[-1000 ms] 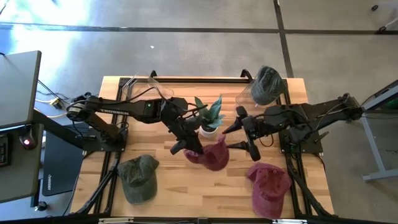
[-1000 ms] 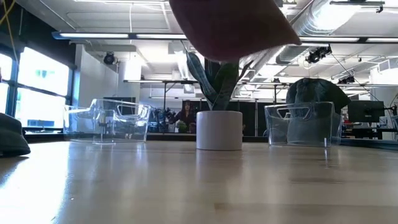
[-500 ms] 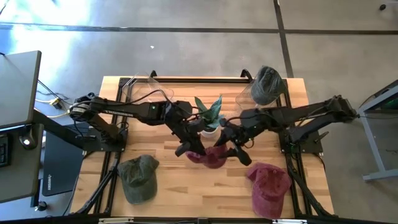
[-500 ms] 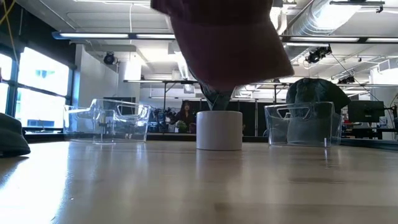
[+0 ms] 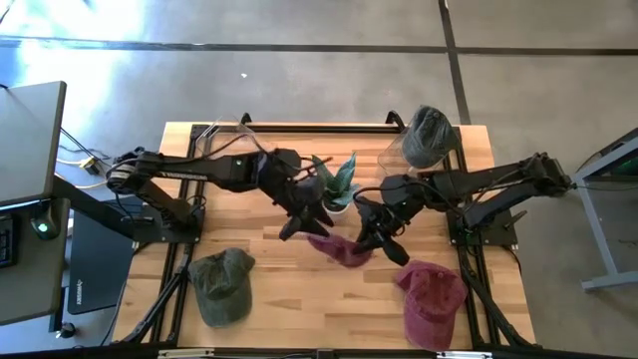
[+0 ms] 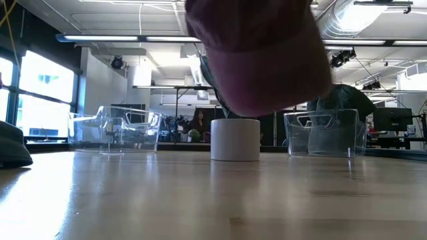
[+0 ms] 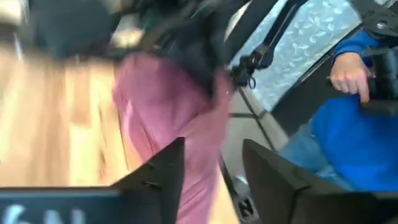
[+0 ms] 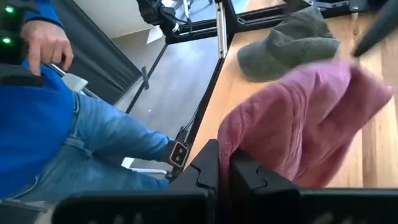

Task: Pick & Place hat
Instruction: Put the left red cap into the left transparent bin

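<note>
A clear bin (image 5: 231, 147) at back left shows nothing inside, the left gripper (image 5: 295, 221) hangs with fingers spread beside the maroon hat (image 5: 341, 249) pinched aloft by the right gripper (image 5: 371, 239), and a green hat (image 5: 427, 135) fills the right bin (image 5: 396, 155).

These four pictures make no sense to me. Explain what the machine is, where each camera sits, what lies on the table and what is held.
Two dark robot arms work at a wooden table. One camera looks straight down, one sits at table-top level, and one rides on each wrist.

The right gripper is shut on a maroon hat, pinching its edge between the fingers. The left gripper is open beside it.

On the table lie a green hat and another maroon hat. At the back stand a potted plant and two clear bins; the right bin holds a green hat.

A person in blue sits beside the table.
</note>
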